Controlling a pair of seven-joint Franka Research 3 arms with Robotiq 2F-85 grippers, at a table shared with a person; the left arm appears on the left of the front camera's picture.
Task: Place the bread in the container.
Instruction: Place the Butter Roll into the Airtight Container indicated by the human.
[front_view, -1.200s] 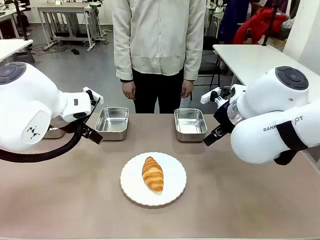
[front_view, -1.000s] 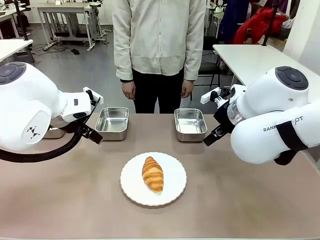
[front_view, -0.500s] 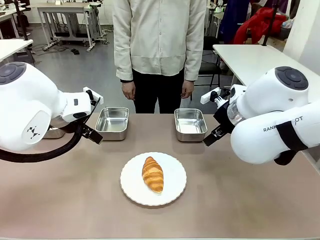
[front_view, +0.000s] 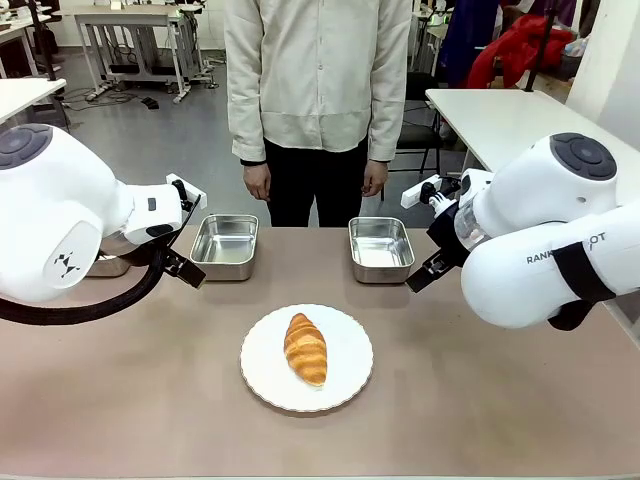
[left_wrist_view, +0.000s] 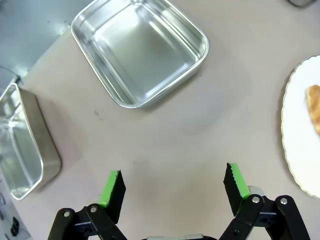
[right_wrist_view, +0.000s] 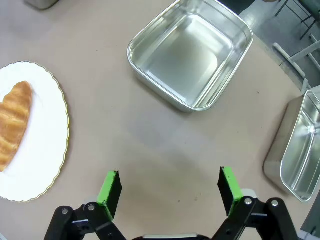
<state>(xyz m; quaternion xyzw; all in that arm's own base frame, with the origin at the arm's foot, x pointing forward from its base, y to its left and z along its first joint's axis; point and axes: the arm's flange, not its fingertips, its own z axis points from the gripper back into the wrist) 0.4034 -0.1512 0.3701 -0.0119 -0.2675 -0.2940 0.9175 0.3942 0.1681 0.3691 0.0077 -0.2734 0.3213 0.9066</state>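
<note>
From the front, the bread (front_view: 305, 348) lies in the lower middle of the frame on a round white plate (front_view: 350, 335). It is a golden-brown croissant with a glossy ridged crust and tapered ends, its length running away from the camera. Above it on the tan surface (front_view: 480, 400) stand two shiny steel pans, both empty: the left pan (front_view: 224, 245) left of centre and the right pan (front_view: 381, 248) right of centre. A person (front_view: 318, 80) stands at top centre with arms hanging down. The white arms fill both side edges.

In the left wrist view, the left jaws stand spread wide over bare surface, with nothing between the green pads (left_wrist_view: 111, 182). The left pan (left_wrist_view: 140, 50) sits at upper middle and a third pan (left_wrist_view: 20, 145) is cut off by the left edge. The plate's rim (left_wrist_view: 295, 135) and a sliver of bread (left_wrist_view: 315, 107) show at the right edge.

In the right wrist view, the right jaws are likewise spread and hold nothing, green pads (right_wrist_view: 110, 187) well apart. The right pan (right_wrist_view: 190, 50) is at upper middle and a fourth pan (right_wrist_view: 300, 150) at the right edge. The bread (right_wrist_view: 12, 125) rests on the plate (right_wrist_view: 45, 150) at the left edge.
</note>
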